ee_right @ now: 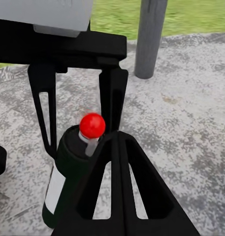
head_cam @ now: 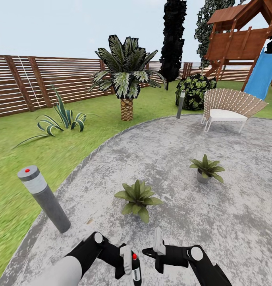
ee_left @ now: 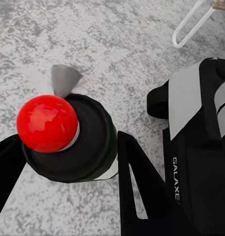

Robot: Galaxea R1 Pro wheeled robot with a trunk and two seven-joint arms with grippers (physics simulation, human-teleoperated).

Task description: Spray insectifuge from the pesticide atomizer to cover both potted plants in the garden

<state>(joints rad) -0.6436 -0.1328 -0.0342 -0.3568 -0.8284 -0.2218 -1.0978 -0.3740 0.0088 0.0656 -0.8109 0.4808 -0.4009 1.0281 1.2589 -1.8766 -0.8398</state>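
On the patio, my left gripper (head_cam: 130, 266) grips the pesticide atomizer (head_cam: 135, 267), right gripper (head_cam: 157, 248) looks closed and empty; next I'd aim at the nearer potted plant (head_cam: 137, 197).

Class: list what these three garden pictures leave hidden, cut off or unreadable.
- Near potted plant, head view: its leaves hide the pot.
- Pesticide atomizer, head view: base cut off by the picture's edge.
- Atomizer label, left wrist view: hidden below the bottle's top.
- Right hand, right wrist view: its closed fingers block the bottle's side.
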